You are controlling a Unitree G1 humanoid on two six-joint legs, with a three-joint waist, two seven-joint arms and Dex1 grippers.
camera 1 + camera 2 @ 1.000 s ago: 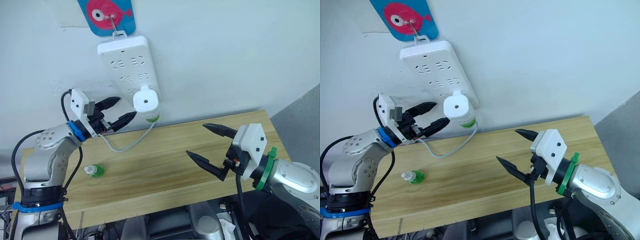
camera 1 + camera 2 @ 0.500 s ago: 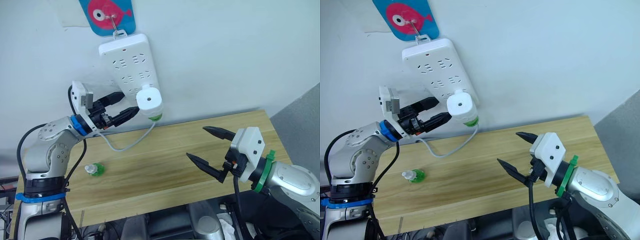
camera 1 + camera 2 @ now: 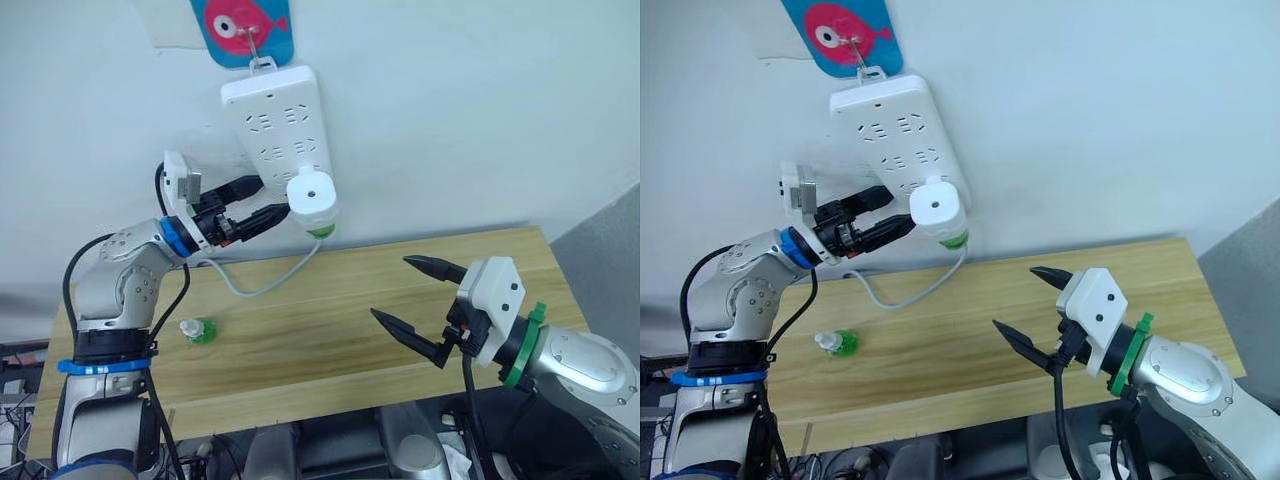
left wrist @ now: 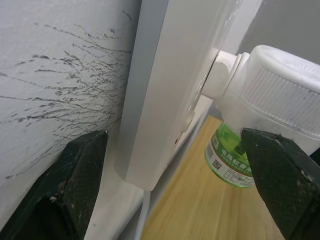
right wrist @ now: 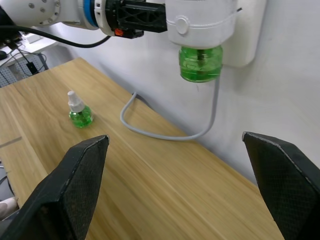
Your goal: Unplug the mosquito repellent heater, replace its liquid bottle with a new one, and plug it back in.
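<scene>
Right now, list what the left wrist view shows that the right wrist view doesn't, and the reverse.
Left wrist view alone: the heater's plug neck seated in the power strip, and the label on its liquid bottle.

Right wrist view alone: the new one standing capped on the table, the grey cord, and the left gripper beside the heater.

Both: the mosquito repellent heater, plugged in, green bottle beneath.

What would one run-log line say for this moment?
left gripper: open, beside plugged-in rounded white plastic heater | right gripper: open | capped green bottle: on wooden table
</scene>
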